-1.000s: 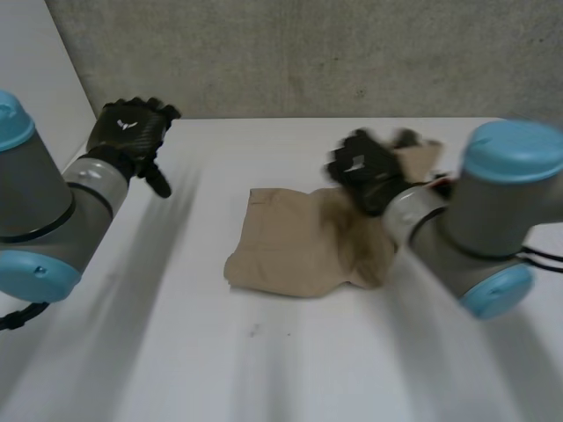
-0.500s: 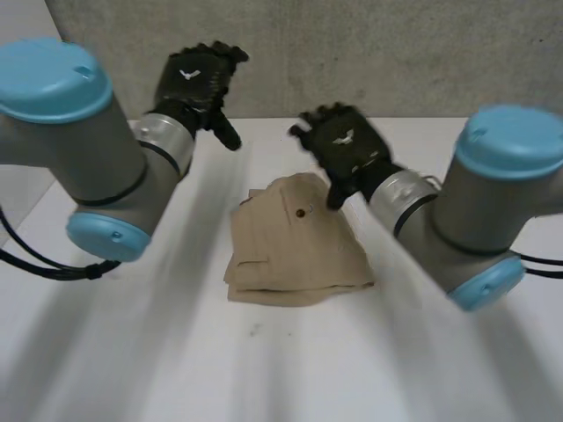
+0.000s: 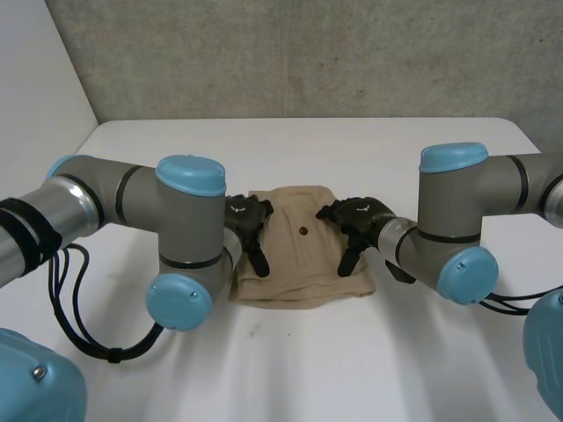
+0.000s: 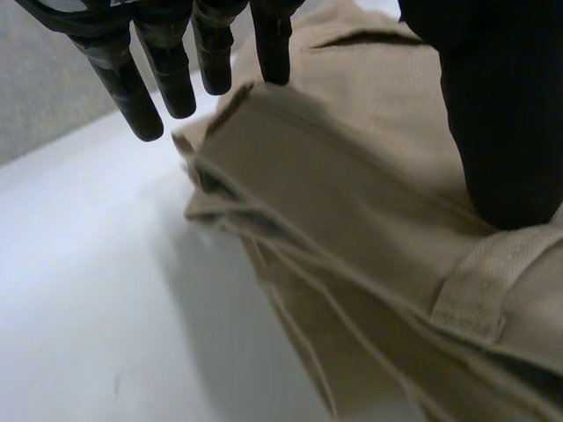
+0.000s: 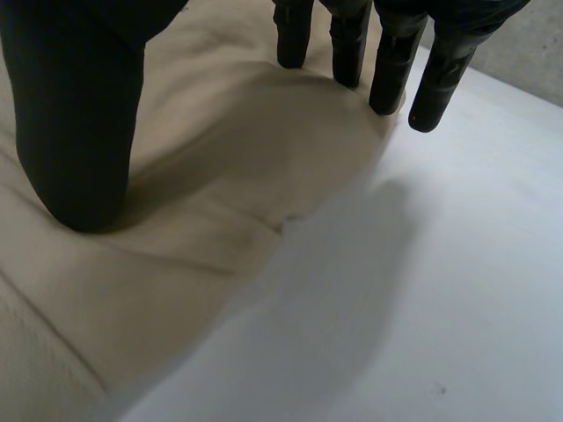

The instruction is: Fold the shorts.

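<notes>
Left wrist view: left hand released, fingers straight, tips just past the folded edge of the shorts, thumb resting on top, grasping nothing.
Right wrist view: right hand released too, fingers straight at the shorts' other edge, thumb pressing the cloth.
Marks: small white emblem on each hand's back, no readable writing.
Shorts: tan, folded in a stack between the hands on the table; button on top, belt loop beside the left thumb.
Arms: one on each side of the shorts.
</notes>
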Robot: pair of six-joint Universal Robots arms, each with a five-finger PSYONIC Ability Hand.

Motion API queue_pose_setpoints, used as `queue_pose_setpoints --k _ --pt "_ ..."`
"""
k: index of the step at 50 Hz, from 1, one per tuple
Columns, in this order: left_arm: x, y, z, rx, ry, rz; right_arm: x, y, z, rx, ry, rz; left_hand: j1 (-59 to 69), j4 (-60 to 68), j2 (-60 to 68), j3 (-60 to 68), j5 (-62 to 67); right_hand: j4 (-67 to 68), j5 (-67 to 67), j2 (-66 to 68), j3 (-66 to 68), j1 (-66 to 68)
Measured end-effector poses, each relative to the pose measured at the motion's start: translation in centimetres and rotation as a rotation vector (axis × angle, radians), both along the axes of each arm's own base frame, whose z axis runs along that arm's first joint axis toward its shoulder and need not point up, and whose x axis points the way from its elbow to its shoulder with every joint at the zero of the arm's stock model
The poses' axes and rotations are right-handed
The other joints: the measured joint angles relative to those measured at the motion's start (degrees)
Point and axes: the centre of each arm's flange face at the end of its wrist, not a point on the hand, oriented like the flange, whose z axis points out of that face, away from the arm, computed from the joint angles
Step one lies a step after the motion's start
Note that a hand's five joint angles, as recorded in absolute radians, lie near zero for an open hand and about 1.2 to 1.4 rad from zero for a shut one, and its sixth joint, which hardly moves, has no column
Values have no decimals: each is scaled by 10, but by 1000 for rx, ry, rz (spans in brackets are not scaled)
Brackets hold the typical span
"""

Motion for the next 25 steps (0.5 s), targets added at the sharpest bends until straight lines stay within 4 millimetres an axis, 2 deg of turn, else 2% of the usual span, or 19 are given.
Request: queue_pose_setpoints --k 6,13,17,18,20,21,22,24,25 --pt "2 1 -3 6 -56 -19 -1 0 1 -33 37 15 0 0 0 0 0 0 0 -4 -3 -1" --pt "0 2 11 -52 -100 -63 -2 1 32 -114 29 23 0 0 0 0 0 0 0 -4 -3 -1" --pt "1 -1 51 -135 -55 -58 -5 3 76 -217 -25 -3 0 0 0 0 -3 0 0 -4 -3 -1" --pt "2 -1 56 -146 -47 -55 -6 4 82 -232 -34 -10 0 0 0 0 -3 0 0 -4 -3 -1" --pt "10 -3 92 -207 6 -27 -12 6 115 -310 -82 -57 0 -4 -1 0 -2 0 0 -4 -3 -1" --pt "13 -4 99 -218 18 -19 -13 7 119 -319 -88 -65 0 -4 -1 0 -2 0 0 -4 -3 -1" --pt "21 -5 122 -254 58 8 -19 8 139 -367 -120 -107 0 -4 -1 -2 -2 0 0 -4 -3 -1" --pt "23 -5 126 -260 65 13 -21 9 145 -380 -130 -120 0 -4 -1 -2 -2 0 0 -4 -3 -1" --pt "37 -6 154 -300 125 55 -26 10 156 -405 -148 -149 0 -4 -1 -3 -3 0 0 -4 -3 -1"
